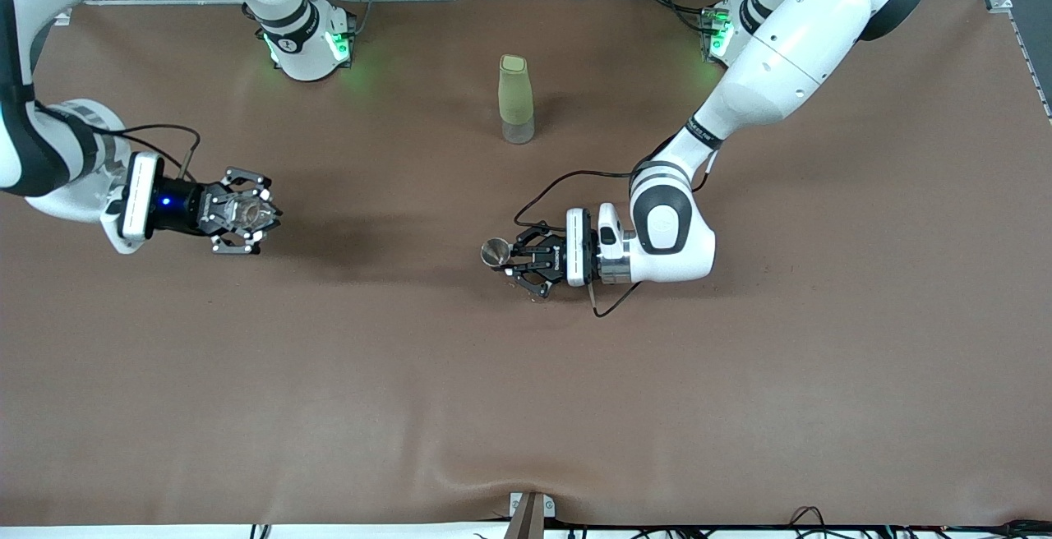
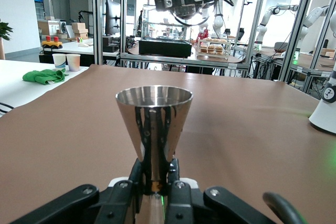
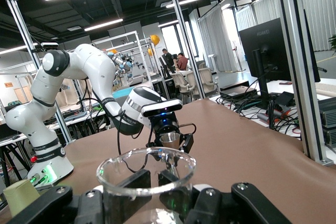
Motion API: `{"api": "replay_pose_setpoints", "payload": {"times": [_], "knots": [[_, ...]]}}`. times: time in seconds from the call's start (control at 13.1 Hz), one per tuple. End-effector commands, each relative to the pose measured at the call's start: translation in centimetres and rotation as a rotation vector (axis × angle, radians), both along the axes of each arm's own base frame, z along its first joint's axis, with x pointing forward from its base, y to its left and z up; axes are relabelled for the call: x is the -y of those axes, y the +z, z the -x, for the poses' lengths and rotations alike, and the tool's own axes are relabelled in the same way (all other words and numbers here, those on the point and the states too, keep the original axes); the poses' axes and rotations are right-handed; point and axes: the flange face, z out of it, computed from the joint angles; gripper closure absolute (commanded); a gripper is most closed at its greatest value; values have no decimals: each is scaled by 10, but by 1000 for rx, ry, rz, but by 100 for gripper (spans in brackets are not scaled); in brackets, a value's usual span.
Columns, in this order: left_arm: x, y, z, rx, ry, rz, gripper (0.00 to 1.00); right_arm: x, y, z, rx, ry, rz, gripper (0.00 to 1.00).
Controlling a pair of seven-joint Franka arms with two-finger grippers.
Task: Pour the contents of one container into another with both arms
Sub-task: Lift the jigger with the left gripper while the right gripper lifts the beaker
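Left gripper clamps the metal jigger upright above mid-table — right gripper, over its own end, grips the clear glass cup, mouth up.

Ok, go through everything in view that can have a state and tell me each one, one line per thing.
Small silvery hourglass-shaped metal jigger: upright, gripped at its waist, looks empty.
Tiny clear colourless glass cup: upright, held, contents cannot be told.
Tall pale yellow-green bottle with a clear base: standing upright on the table, untouched.
Left hand: shut on the jigger.
Right hand: shut on the glass cup, over the right arm's end of the table.
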Motion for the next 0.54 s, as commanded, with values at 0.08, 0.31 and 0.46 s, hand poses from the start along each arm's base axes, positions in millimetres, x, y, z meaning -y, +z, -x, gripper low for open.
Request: {"api": "replay_pose_setpoints", "payload": {"times": [0.08, 0.31, 0.46], "knots": [[6, 1, -3, 39, 15, 9, 100, -29, 21, 12, -44, -23, 16, 100], [12, 3, -6, 48, 15, 20, 100, -80, 28, 6, -52, -38, -26, 100], [18, 5, -8, 60, 28, 13, 100, -114, 25, 4, -58, -60, -25, 100]]}}
